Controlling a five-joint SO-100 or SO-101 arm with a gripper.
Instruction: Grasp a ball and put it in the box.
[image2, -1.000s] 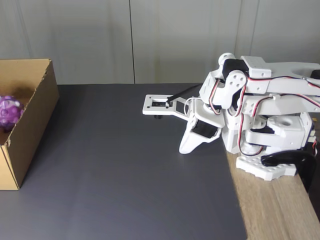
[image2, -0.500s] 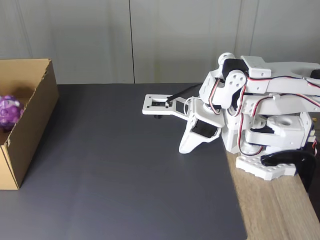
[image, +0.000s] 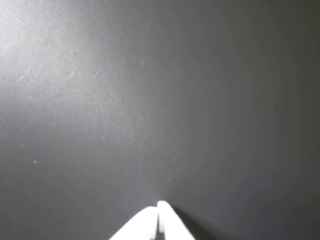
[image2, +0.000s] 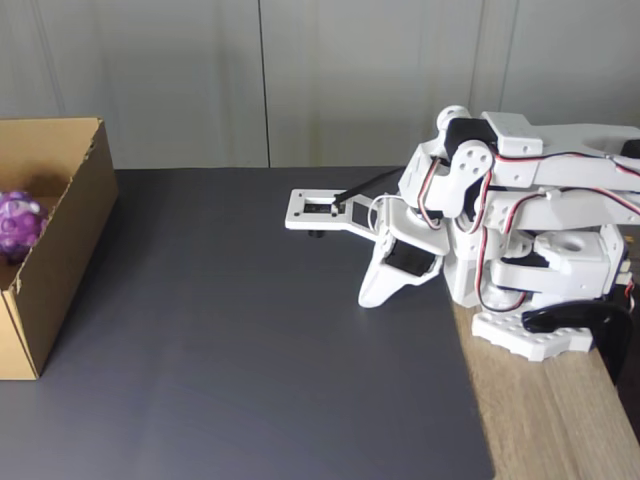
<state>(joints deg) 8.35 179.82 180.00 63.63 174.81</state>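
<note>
my jaws: pressed together, nothing between them; in the wrist view my gripper (image: 159, 206) shows as two white tips meeting at the bottom edge.
under my tips: the dark grey mat (image: 150, 100), bare and finely textured.
my gripper from outside: in the fixed view my gripper (image2: 366, 298) points down, its tip at the mat near the right side.
my arm: folded back over its white base (image2: 530, 335), which sits on the wooden table (image2: 550, 420) at the mat's right edge.
box: the box (image2: 60, 250), brown cardboard, open at the top, stands at the mat's far left, well apart from me.
in the box: the ball (image2: 20, 222), purple and bumpy, lies inside against the left edge of the fixed view.
between us: open mat, nothing standing on it.
behind: a pale grey wall (image2: 300, 70).
</note>
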